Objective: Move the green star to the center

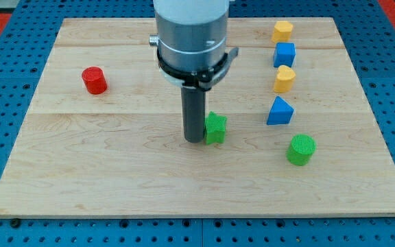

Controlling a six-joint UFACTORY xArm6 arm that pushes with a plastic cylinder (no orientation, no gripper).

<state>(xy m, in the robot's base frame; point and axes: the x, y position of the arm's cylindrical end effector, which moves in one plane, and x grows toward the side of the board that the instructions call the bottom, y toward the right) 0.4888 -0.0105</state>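
Note:
The green star (216, 127) lies near the middle of the wooden board (115, 171), slightly toward the view's bottom. My tip (195, 140) rests on the board right against the star's left side, touching or nearly touching it. The arm's grey body comes down from the view's top above the tip and hides the board behind it.
A red cylinder (94, 79) stands at the view's left. At the right, from top to bottom, are a yellow block (282, 31), a blue cube (284, 53), a second yellow block (284, 79), a blue triangular block (280, 111) and a green cylinder (300, 149).

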